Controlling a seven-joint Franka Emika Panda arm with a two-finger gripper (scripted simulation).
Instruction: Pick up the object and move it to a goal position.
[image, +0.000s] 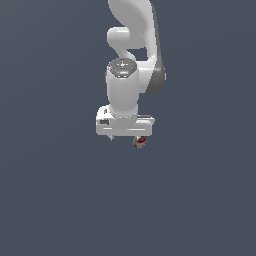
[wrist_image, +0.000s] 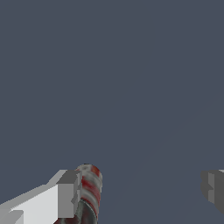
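The hand (image: 126, 138) is open wide. The can (wrist_image: 89, 192) sits right beside one finger (wrist_image: 68, 194), far from the other. The can looks small, light, hard and smooth, so it may slip. Best squeeze it around its round middle.

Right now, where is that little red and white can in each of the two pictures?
Exterior view: the can peeks out just under the white gripper, toward the exterior view's right end of it, mostly hidden.
Wrist view: the can stands right against one gripper finger; the other finger is well apart from it.
Shared landmark: the gripper finger beside the can.
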